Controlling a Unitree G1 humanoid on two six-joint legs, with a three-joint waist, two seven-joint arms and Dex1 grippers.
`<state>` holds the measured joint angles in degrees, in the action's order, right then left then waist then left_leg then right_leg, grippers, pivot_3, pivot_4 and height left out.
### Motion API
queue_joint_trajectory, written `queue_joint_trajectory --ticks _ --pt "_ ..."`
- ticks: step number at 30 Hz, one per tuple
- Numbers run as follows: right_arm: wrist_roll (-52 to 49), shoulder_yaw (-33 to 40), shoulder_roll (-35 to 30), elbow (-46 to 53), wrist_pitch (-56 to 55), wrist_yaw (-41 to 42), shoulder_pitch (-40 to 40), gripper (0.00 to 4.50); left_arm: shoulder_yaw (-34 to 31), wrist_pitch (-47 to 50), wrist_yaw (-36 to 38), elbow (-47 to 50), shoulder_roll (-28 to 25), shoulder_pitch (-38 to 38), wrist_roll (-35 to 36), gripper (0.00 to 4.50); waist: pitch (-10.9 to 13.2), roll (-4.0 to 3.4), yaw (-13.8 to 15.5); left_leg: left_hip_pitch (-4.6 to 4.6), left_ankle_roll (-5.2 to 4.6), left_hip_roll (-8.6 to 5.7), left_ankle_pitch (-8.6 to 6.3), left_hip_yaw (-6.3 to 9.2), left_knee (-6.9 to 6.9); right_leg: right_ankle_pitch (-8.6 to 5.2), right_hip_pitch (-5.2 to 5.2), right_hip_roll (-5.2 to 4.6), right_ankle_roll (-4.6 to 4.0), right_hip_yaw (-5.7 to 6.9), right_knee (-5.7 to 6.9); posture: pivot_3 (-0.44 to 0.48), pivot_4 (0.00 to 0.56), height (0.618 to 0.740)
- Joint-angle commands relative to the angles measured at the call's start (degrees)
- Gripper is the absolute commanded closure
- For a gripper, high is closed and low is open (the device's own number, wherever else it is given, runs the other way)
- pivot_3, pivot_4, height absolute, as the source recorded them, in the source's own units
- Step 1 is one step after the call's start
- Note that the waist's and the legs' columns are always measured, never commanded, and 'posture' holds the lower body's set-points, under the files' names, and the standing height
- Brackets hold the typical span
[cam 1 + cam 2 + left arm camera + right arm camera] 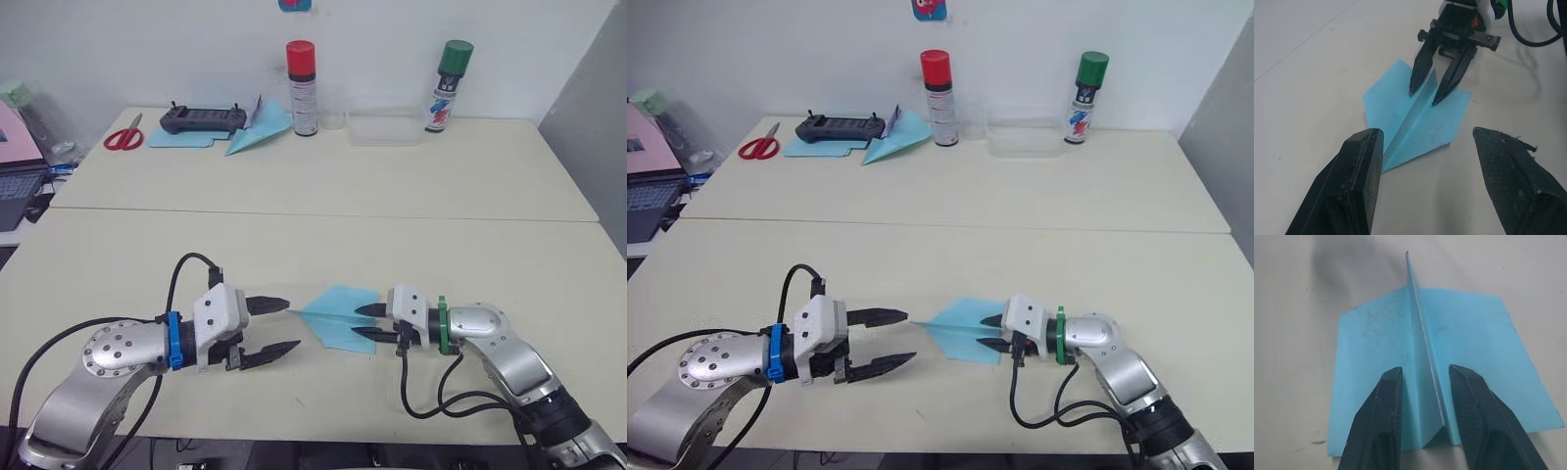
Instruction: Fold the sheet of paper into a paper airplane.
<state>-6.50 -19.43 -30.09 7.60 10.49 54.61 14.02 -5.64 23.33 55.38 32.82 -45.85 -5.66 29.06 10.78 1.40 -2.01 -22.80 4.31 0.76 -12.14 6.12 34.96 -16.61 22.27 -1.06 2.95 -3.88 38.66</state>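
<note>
The paper airplane (338, 318) lies on the near desk (294, 245). The right end effector (366, 323) straddles its ridge, fingers apart. The left end effector (274, 328) gapes beside its nose; spray cans (302, 88) stand well apart.

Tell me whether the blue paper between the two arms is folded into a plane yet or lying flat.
Folded. The paper airplane has a pointed nose, two spread wings and an upright centre ridge, which stands between the right tool's fingers.
</note>
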Motion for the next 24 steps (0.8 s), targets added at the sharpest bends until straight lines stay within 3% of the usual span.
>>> queue_joint_trajectory --ticks 1,5,10,13,16,24 --pt "0.7 -0.1 0.7 -0.3 -0.7 -0.4 1.3 2.99 -3.8 2.6 -0.1 1.4 -0.8 1.9 4.7 0.90 0.0 0.00 0.0 0.00 0.00 0.00 0.00 0.01 0.01 0.00 0.00 0.00 0.00 0.01 0.03 0.000 0.150 0.740" --pt "1.4 -0.3 1.6 -1.0 -0.7 -0.3 1.8 2.99 -5.0 2.6 1.2 0.9 -2.1 2.8 5.2 0.06 0.0 0.00 0.0 0.03 0.00 0.00 0.00 0.02 0.02 0.00 -0.01 0.01 0.00 0.01 0.08 0.000 0.150 0.740" --pt "2.8 -1.2 1.7 -1.3 -1.1 -0.1 2.1 2.99 -4.7 0.1 3.6 0.2 -4.1 3.4 3.5 0.06 0.0 0.00 0.0 0.03 0.00 0.00 0.00 0.01 0.02 0.00 0.00 0.01 -0.01 0.00 0.08 0.000 0.150 0.740" --pt "2.9 -1.2 1.8 -1.4 -1.0 0.0 2.1 3.56 -3.8 0.0 2.1 -0.5 -3.8 4.4 2.2 0.00 0.0 0.00 0.0 0.03 0.00 0.00 0.01 0.02 0.03 0.00 -0.01 0.01 -0.01 0.01 0.09 0.000 0.150 0.740" --pt "3.1 -1.1 1.6 -1.3 -1.1 0.1 1.9 4.46 -3.0 0.5 2.0 -0.4 -3.6 5.0 2.2 0.00 0.0 -0.01 0.0 0.04 0.00 -0.01 0.01 0.01 0.04 0.00 -0.01 0.01 -0.01 -0.01 0.12 0.000 0.150 0.740" --pt "2.5 2.1 1.0 -0.1 0.1 -2.3 0.5 4.46 -0.9 -1.0 2.0 -1.8 -1.8 6.2 1.4 0.00 0.0 0.00 0.0 0.04 0.01 -0.01 0.01 0.01 0.05 0.01 -0.02 0.01 -0.01 0.00 0.15 0.000 0.150 0.740"
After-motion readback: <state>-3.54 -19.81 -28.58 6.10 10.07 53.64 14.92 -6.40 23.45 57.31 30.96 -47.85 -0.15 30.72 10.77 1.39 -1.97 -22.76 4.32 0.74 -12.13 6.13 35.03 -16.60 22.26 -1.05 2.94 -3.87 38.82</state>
